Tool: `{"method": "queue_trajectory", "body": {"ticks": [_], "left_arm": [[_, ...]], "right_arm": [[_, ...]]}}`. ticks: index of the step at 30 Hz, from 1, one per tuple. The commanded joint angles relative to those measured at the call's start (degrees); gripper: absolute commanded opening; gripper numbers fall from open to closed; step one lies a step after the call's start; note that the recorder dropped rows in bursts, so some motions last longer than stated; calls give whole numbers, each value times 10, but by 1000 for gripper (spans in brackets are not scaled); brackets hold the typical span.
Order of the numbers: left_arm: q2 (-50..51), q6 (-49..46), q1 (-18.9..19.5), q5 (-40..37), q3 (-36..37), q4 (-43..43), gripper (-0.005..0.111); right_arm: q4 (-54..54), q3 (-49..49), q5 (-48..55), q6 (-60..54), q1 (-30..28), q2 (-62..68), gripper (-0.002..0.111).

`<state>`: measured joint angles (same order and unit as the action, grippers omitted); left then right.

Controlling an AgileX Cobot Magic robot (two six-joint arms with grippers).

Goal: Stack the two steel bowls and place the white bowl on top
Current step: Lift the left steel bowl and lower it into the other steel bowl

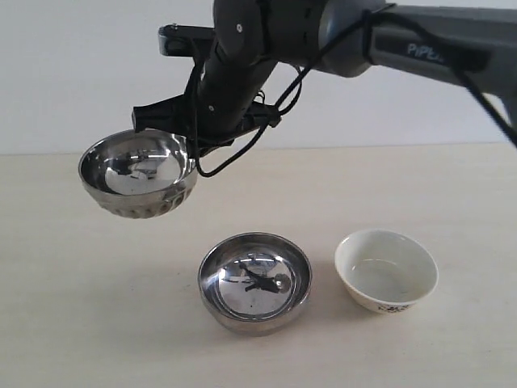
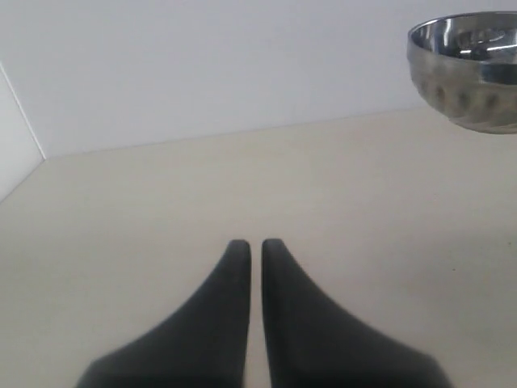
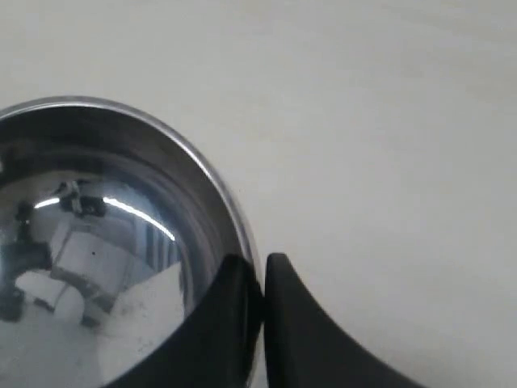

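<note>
Nothing stacked yet: right gripper point(image 3: 260, 263) clamps ribbed steel bowl point(image 1: 139, 174) aloft, smooth steel bowl point(image 1: 255, 283) and white bowl point(image 1: 386, 271) on table, left gripper point(image 2: 254, 246) closed empty.

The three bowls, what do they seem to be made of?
The lifted ribbed bowl and the smooth bowl on the table look like polished steel: both mirror the room. The white bowl looks like glazed ceramic, cream and softly glossy with a dark printed mark, though it could be plastic.

ribbed shiny steel bowl point(image 1: 139, 176), smooth shiny steel bowl point(image 1: 255, 283), glossy ceramic bowl point(image 1: 386, 272)
</note>
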<state>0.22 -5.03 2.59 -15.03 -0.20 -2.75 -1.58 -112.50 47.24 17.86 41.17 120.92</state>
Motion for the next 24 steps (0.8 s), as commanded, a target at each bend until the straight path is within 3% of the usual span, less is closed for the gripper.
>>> {"method": "queue_trajectory", "body": {"ticks": [1,11,24], "left_arm": [[-2,6,1,4,2,4,4],[-2,6,1,4,2,4,4],[-2,6,1,4,2,4,4]], "right_arm": [[0,89,-47,-5,0,-78,0],[22,257,-52,0,-7,-218,0],[22,379,-107,-4,-30,-244,0]]}}
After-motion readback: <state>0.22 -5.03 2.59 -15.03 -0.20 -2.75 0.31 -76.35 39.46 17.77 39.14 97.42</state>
